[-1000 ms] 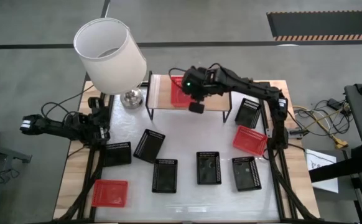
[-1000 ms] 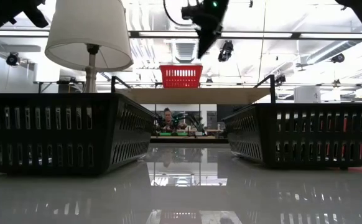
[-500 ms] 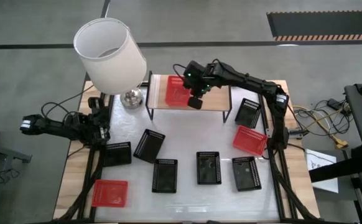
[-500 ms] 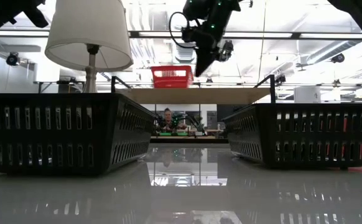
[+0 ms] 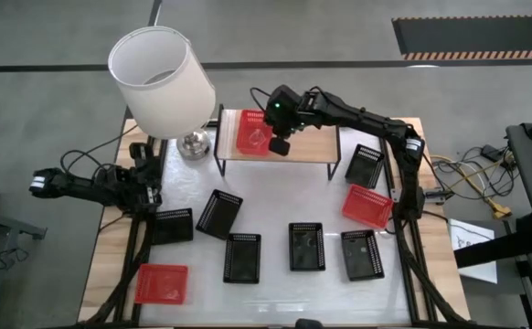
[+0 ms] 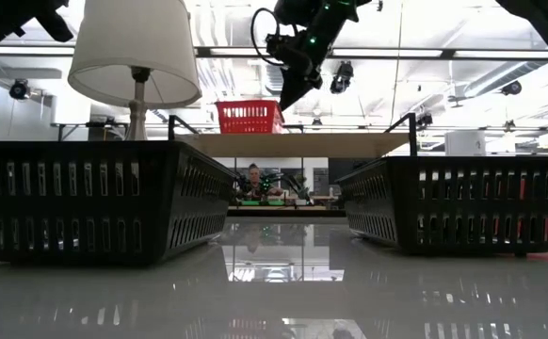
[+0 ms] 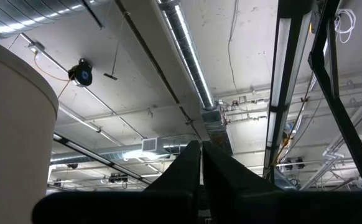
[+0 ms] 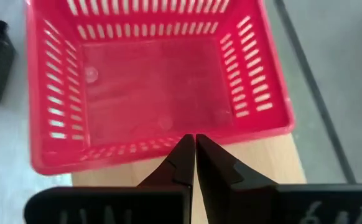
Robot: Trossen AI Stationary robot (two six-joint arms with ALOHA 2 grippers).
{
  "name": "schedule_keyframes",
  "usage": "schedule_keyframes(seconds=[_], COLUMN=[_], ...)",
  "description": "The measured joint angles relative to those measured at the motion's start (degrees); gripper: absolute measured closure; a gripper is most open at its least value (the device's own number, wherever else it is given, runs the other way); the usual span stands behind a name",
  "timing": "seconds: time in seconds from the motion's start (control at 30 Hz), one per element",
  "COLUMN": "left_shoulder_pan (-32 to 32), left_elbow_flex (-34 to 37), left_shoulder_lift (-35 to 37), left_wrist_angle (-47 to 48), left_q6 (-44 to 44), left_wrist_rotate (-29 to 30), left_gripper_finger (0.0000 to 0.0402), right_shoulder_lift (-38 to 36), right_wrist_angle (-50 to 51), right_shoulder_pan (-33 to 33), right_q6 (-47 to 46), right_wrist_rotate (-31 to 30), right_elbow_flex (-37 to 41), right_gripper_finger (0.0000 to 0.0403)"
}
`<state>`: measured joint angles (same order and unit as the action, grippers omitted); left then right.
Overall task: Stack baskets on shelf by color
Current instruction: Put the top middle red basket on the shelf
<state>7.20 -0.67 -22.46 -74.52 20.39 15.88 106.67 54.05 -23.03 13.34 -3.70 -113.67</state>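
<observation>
A red basket (image 5: 250, 132) sits flat on its bottom on the left half of the shelf (image 5: 312, 146), and also shows in the low view (image 6: 249, 116). My right gripper (image 8: 191, 139) is shut, its tips at the basket's right-hand wall (image 6: 283, 100). Two more red baskets (image 5: 367, 205) (image 5: 161, 283) and several black baskets (image 5: 242, 258) lie on the table in front of the shelf. My left gripper (image 7: 201, 149) is shut, holds nothing and points up at the ceiling, folded back at the table's left edge (image 5: 47, 183). My right gripper pushes with its shut fingertips (image 8: 182, 160) against the rim of the red basket's right-hand wall (image 8: 156, 148), about midway along that wall. The fingers come from the table's right, slanting down. The basket stays flat on the shelf top.
A lamp with a white shade (image 5: 161, 82) stands at the shelf's left end, its metal base (image 5: 193, 144) close to the red basket. One black basket (image 5: 367, 166) lies right of the shelf. The shelf's right half is bare wood.
My right gripper has gone toward the table's left edge and a little down along the shelf. The red basket has slid left along the shelf top, staying flat, toward the lamp.
</observation>
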Motion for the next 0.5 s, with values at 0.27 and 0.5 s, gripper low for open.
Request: schedule_keyframes(seconds=[0.27, 0.5], left_shoulder_pan=[0.0, 0.0], left_elbow_flex=[0.0, 0.0], left_shoulder_lift=[0.02, 0.02], left_wrist_angle=[0.0, -0.02], left_q6=[0.01, 0.01], left_wrist_rotate=[0.0, 0.0], left_gripper_finger=[0.0402, 0.0402], right_shoulder_lift=[-0.21, 2.88], right_wrist_angle=[5.29, 4.06], right_shoulder_pan=[-0.93, -1.27], right_q6=[0.99, 0.73], right_wrist_rotate=[-5.14, -2.54], right_elbow_flex=[-3.35, -1.03], right_gripper_finger=[0.0394, 0.0394])
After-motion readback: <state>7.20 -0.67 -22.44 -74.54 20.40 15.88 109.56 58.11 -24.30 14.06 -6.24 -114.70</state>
